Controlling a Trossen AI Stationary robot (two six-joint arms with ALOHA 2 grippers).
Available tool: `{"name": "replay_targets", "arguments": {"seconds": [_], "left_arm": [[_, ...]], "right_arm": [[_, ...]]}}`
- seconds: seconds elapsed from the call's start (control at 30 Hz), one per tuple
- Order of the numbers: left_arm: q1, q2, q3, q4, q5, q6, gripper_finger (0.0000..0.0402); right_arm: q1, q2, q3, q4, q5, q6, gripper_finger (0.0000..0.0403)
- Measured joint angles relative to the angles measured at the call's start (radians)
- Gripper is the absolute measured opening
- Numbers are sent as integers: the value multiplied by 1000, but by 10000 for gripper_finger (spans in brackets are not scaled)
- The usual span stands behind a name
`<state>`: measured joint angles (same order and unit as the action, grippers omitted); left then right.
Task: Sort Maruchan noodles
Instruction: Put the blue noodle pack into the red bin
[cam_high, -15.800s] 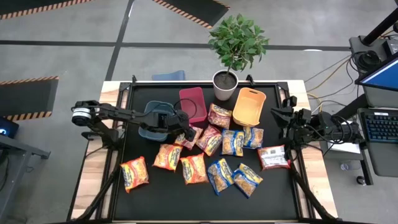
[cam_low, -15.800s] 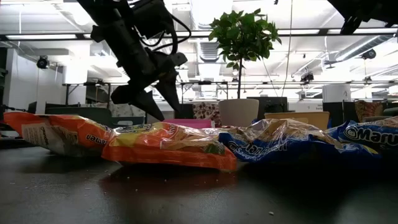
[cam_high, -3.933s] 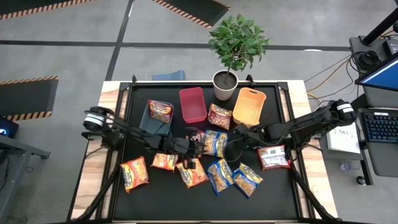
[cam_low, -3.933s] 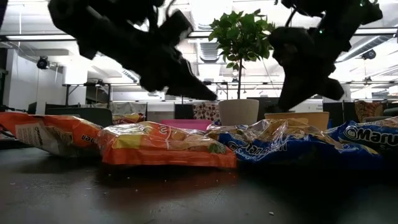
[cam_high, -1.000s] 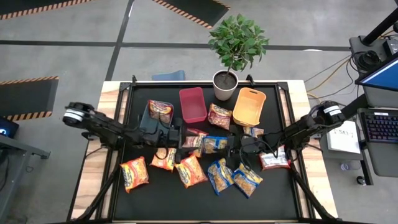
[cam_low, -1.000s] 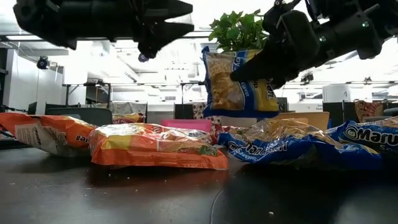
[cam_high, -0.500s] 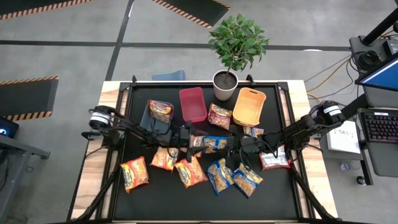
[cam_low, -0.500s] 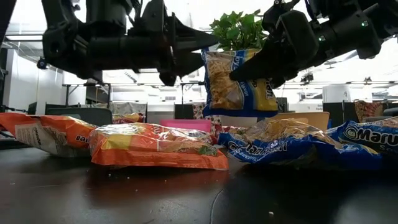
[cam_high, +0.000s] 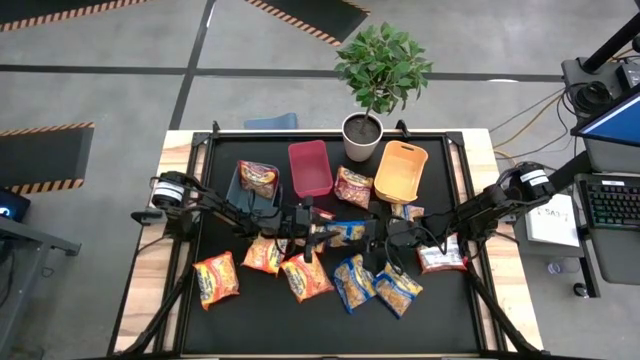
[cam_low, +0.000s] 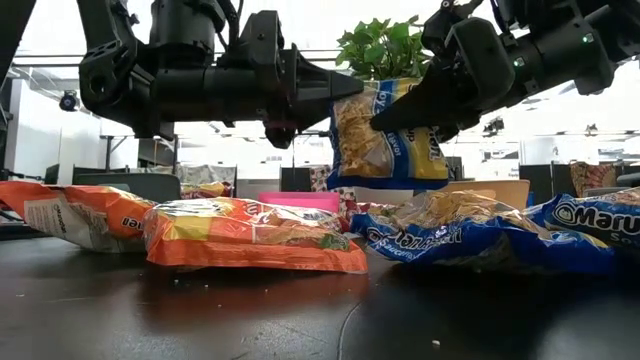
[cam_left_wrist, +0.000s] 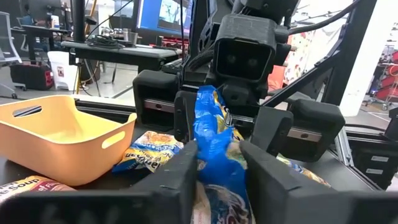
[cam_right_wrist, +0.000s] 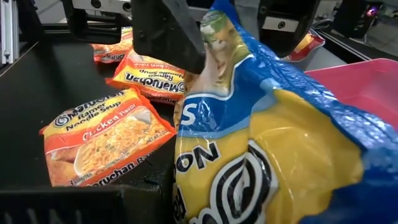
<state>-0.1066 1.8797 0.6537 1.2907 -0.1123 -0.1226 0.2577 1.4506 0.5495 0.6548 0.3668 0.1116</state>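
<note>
**Two grippers on one blue packet above the table**

The left gripper (cam_low: 345, 88) has its two fingers pinched on the near edge of a blue-and-yellow noodle packet (cam_low: 385, 130), which hangs upright in the air over the middle of the table (cam_high: 460, 300). In the left wrist view the dark fingers (cam_left_wrist: 180, 171) close in on the blue plastic from both sides. The right gripper (cam_low: 392, 118) grips the same packet from the opposite side, its fingers pressed onto the packet's upper part, so both arms meet at the packet near the table's centre.

Below and around them, more noodle packets lie flat on the black tabletop: an orange packet (cam_high: 216, 278) near the left front, two more orange ones (cam_high: 306, 277) just under the left arm, and two blue ones (cam_high: 353, 283) beside them toward the right. A red packet (cam_high: 440, 255) lies beside the right arm.

At the back of the table stand a teal bin (cam_high: 236, 197) with a red packet (cam_high: 259, 177) in it, a red bin (cam_high: 310, 168), and an orange bin (cam_high: 400, 170). Another red packet (cam_high: 353, 187) lies between the red and orange bins. A potted plant (cam_high: 378, 75) stands behind them.
</note>
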Motion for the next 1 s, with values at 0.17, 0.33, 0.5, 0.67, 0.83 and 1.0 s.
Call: {"name": "replay_targets", "arguments": {"seconds": [0.17,0.33,0.5,0.67,0.83,1.0], "left_arm": [[0,0,0,-1,0,1,16],[0,0,0,-4,0,5,4],[-1,-1,-1,-8,0,8,0],[-1,-34,-13,-8,0,28,0],[15,-134,-47,-14,2,42,0],[60,-274,-56,-132,-11,70,0]], "right_arm": [[0,0,0,0,0,18,143],[0,-2,0,0,0,88,176],[0,-8,0,0,0,125,231],[0,-72,0,-17,0,122,282],[-1,-215,0,-131,1,114,313],[-1,-380,0,-258,1,106,319]]}}
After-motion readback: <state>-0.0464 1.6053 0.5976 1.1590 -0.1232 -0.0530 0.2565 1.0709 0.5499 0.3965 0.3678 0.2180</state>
